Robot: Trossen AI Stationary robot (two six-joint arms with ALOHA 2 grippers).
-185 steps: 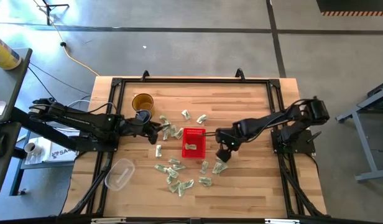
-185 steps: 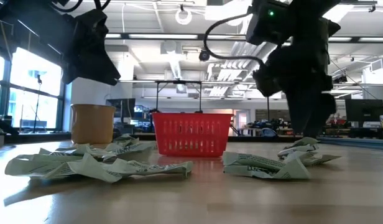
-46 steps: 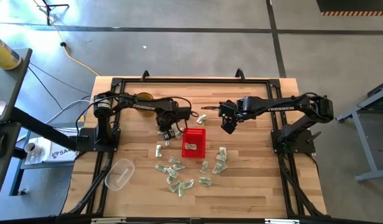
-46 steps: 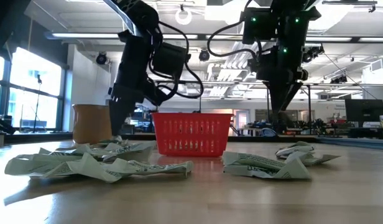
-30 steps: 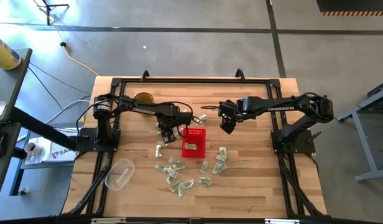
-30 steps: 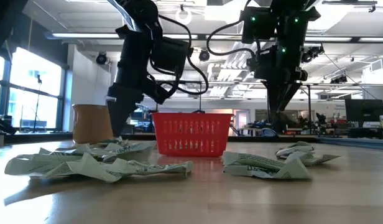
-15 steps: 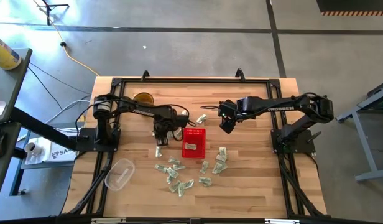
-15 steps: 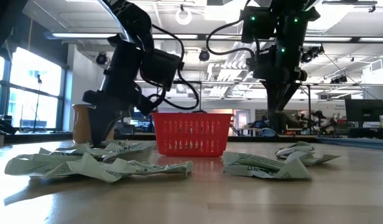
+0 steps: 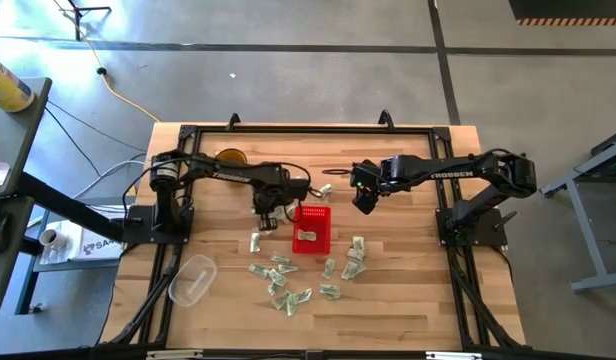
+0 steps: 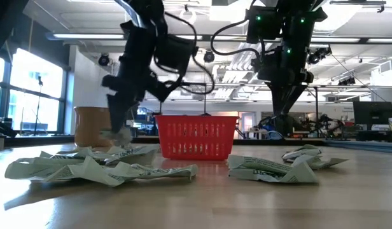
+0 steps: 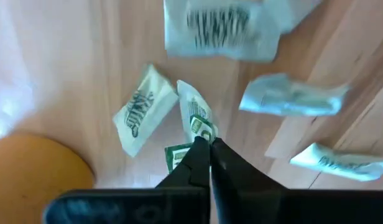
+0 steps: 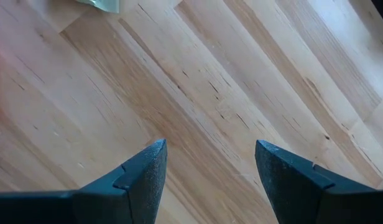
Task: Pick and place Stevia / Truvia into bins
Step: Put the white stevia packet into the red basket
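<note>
Pale green and white Stevia sachets (image 9: pixel 288 278) lie scattered over the wooden table, most of them near the red basket (image 9: pixel 310 229), which has one sachet (image 9: pixel 307 235) inside. My left gripper (image 9: pixel 265 209) hangs left of the basket, shut on a crumpled sachet (image 10: pixel 122 135) held above the table. More sachets (image 11: pixel 139 115) lie flat on the wood beneath it. My right gripper (image 9: pixel 362 202) waits open on the far right side of the basket, above bare wood (image 12: pixel 241 93). My left gripper pinches one end of a crumpled sachet (image 11: pixel 199 126) between its two fingertips (image 11: pixel 211 148). The fingers come from above, pointing down. The sachet hangs below them, clear of the table and of the other sachets.
A round amber cup (image 9: pixel 228 160) stands at the far left, close behind my left arm. A clear plastic tub (image 9: pixel 192 279) lies near the left front corner. A black frame (image 9: pixel 188 135) runs around the table's edge.
My left gripper dipped to the table beside the basket's left side, shut on a sachet and rose again. The sachet now hangs clear above the wood.
</note>
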